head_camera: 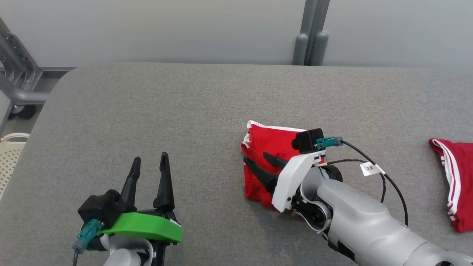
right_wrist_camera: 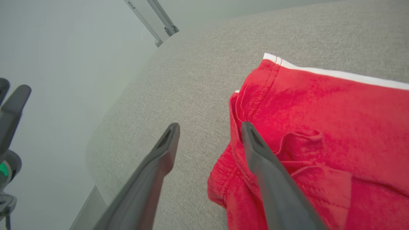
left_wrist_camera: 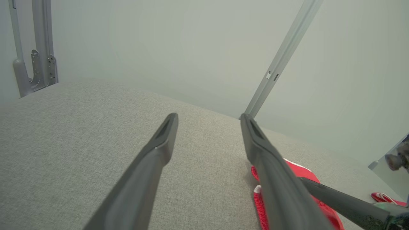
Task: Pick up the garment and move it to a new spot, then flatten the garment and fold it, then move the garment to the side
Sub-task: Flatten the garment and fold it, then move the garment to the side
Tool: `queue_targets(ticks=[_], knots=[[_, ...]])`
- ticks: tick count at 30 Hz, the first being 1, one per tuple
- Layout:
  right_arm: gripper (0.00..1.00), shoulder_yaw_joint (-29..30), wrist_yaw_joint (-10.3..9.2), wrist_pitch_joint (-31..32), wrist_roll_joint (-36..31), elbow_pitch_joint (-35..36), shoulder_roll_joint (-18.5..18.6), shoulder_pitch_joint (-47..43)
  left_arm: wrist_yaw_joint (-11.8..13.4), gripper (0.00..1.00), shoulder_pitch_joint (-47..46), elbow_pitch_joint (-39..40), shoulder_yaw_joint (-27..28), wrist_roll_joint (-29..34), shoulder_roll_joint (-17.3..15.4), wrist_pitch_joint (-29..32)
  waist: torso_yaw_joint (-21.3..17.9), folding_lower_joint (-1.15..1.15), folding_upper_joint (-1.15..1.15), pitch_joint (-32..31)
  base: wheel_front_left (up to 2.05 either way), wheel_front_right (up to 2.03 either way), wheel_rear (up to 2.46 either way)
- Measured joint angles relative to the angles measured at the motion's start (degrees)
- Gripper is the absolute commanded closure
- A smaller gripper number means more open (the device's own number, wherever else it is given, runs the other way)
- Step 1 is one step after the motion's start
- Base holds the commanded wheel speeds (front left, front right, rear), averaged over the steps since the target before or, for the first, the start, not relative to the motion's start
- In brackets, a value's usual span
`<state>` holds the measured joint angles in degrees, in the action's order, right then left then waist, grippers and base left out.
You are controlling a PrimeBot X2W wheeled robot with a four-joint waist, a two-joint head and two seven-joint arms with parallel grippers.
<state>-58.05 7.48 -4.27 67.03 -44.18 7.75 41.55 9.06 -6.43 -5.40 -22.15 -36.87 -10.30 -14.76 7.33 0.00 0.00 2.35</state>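
I see the red garment (head_camera: 266, 142), white-striped and folded, lying on the grey desk (head_camera: 184, 111). My right pincer (head_camera: 255, 157) is spread open at the garment's left edge, one finger over cloth and one over bare desk. My left pincer (head_camera: 150, 157) is open too, well left of the garment. Another red piece (head_camera: 456, 177) lies well to its right.

Test lab: grey padded table (head_camera: 184, 103), bare partition walls (head_camera: 147, 29)
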Motion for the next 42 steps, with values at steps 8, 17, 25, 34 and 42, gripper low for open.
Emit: queue_targets(ticks=[8, 17, 25, 34, 42], knots=[[0.0, 3.61, 0.01, -3.74, -1.86, 4.07, 3.46, -1.43, 0.29, 0.0, 1.38, 0.33, -0.43, -0.05, -0.07, 0.08, -1.52, 0.0, 0.0, -2.51, 0.0, 0.0, 0.0], [0.45, 12.13, 0.0, -8.26, -5.35, 4.31, 8.08, -4.33, 0.78, 0.0, 2.62, 1.57, -1.02, -0.18, -0.36, 0.57, -2.69, 0.0, 0.0, -4.06, 0.0, 0.0, 0.0], [1.0, 18.9, 0.01, -9.82, -9.67, 4.58, 9.92, -8.85, 1.03, 0.0, 3.22, 2.66, -1.43, -0.18, -0.98, 0.93, -2.31, 0.0, 0.0, -4.18, 0.0, 0.0, 0.0], [1.0, 19.95, 0.01, -10.29, -19.2, 2.99, 9.09, -12.62, 1.4, 0.0, 3.27, 3.5, -1.55, -0.16, -1.42, 1.42, -0.49, 0.0, 0.0, -3.21, 0.0, 0.0, 0.0], [1.0, 20.07, 0.01, -9.49, -21.54, -1.94, 6.11, -12.78, 1.53, 0.0, 2.15, 4.14, -1.63, 0.0, -1.67, 1.83, 2.85, 0.0, 0.0, -1.18, 0.0, 0.0, 0.0]])
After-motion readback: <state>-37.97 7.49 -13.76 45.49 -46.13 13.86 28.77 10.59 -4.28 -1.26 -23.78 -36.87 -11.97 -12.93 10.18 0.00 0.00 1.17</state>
